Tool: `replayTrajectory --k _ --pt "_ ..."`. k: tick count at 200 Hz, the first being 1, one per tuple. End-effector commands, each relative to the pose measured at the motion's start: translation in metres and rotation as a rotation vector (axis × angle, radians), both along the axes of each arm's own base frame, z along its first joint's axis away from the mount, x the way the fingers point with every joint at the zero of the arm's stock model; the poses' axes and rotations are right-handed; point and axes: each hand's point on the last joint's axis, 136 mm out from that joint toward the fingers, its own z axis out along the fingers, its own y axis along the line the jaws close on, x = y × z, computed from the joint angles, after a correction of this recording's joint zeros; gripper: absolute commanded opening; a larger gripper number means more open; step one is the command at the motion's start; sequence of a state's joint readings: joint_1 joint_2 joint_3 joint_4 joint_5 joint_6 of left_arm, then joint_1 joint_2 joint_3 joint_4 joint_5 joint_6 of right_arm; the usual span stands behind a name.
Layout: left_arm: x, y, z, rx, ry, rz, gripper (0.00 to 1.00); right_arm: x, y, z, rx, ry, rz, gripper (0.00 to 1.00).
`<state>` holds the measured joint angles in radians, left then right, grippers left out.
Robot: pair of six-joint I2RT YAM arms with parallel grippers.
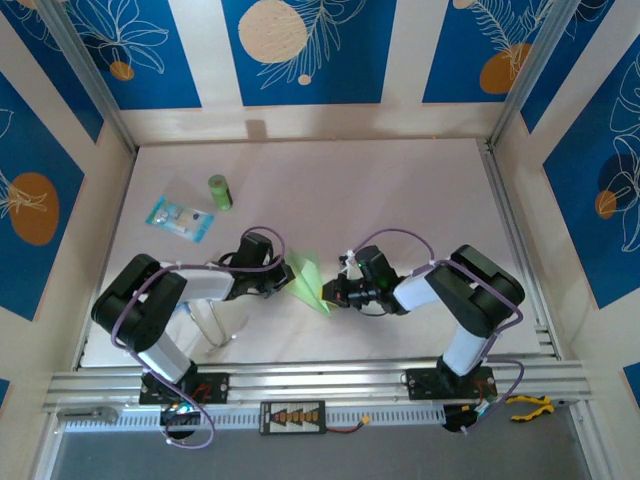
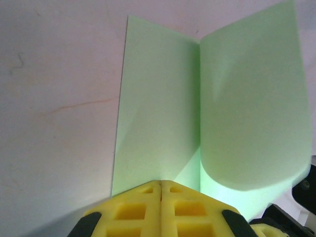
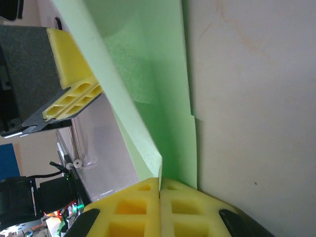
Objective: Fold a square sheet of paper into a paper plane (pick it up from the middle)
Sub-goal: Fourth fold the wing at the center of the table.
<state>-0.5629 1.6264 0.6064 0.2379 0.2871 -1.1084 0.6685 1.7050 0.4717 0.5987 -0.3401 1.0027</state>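
Observation:
The square sheet of paper [image 1: 308, 278] is pale green and sits bent between my two grippers near the table's front. In the left wrist view one half of the paper [image 2: 158, 98] lies flat on the table while the other half stands up and curls over to the right. My left gripper [image 2: 161, 183] [image 1: 284, 284] is shut with its tips resting on the sheet's flat half. My right gripper [image 3: 159, 180] [image 1: 329, 295] is shut on the opposite edge, where the raised flap of paper [image 3: 168, 74] runs into its tips. The left gripper's yellow fingers [image 3: 74, 79] show behind that flap.
A small green cylinder [image 1: 219, 191] and a clear blue-printed packet [image 1: 180, 218] lie at the back left. An aluminium rail [image 1: 320, 380] runs along the front edge, with yellow-handled pliers [image 1: 530, 405] at its right end. Patterned walls close in the sides and back.

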Motion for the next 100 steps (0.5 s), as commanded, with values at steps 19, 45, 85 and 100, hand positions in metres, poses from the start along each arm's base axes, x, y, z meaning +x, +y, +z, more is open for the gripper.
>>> replayTrajectory --k 19,45,85,100 --pt "-0.009 0.01 -0.017 0.032 0.044 0.028 0.0 -0.009 0.0 -0.004 -0.018 0.027 0.003 0.02" --pt "-0.009 0.009 -0.015 0.03 0.041 0.031 0.0 -0.01 0.001 -0.009 -0.03 0.053 -0.014 0.02" --pt "-0.011 0.013 -0.011 0.046 0.03 0.042 0.0 -0.011 -0.003 -0.015 -0.045 0.075 -0.042 0.02" --pt "-0.012 0.015 -0.011 0.052 0.027 0.047 0.0 -0.012 -0.003 -0.016 -0.048 0.079 -0.041 0.02"
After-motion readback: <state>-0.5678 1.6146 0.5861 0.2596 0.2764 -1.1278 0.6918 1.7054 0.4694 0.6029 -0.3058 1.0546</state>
